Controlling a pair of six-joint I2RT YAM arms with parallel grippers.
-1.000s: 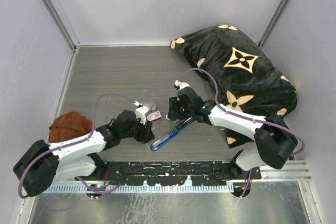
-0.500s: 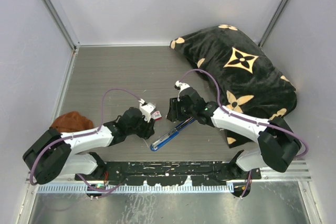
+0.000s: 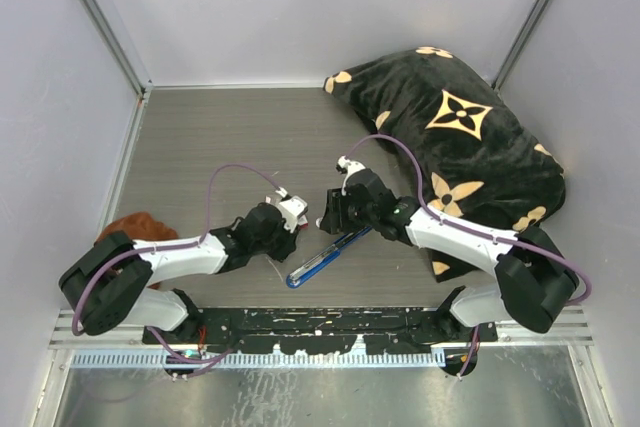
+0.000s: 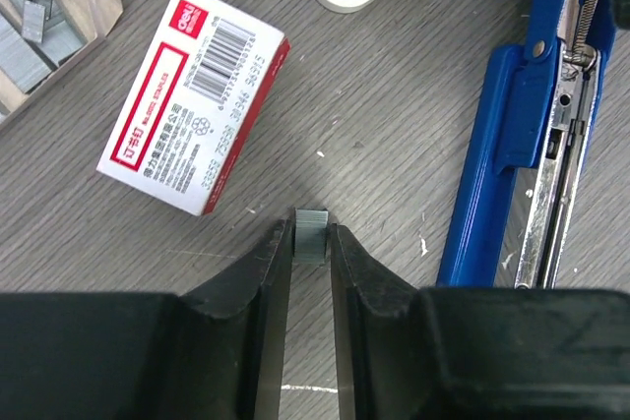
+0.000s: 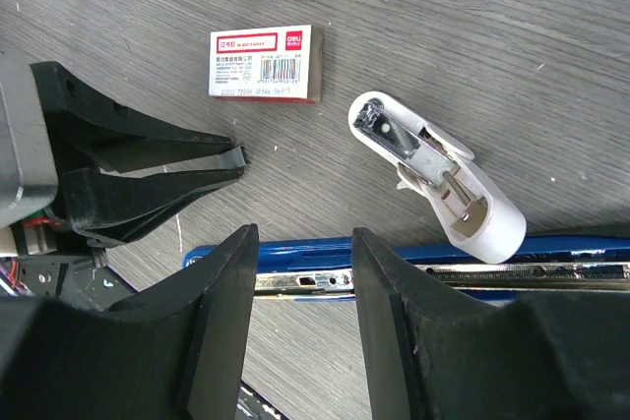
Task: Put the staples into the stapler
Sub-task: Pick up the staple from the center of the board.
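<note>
A: Seen the left gripper (image 4: 311, 248)? Narrowed sharply from a second ago, and reached a little farther right.
B: Clenched now on the staples (image 4: 311, 231), pinched between the fingertips down at the table (image 4: 374, 95). Lifted or not, hard to say.
A: Meaning?
B: Looks like a pick-up still under way. Still to come: carrying them across to the stapler (image 4: 492, 164), lying open just beside with the silver channel facing up, and seating them in it.
A: And the right gripper (image 5: 303, 263)?
B: Hardly moved. Hovering over the stapler's middle, jaws apart, clasping nothing visible.
A: Any writing?
B: Reads "deli" on the red-and-white box (image 4: 195, 110) just past the staples, beside a barcode. Digits and small print too fine to trust. Nothing legible on the white oblong piece (image 5: 438, 184) beyond. Farthest off, right side: only tan flower motifs on the black cushion (image 3: 470, 137), no lettering.
</note>
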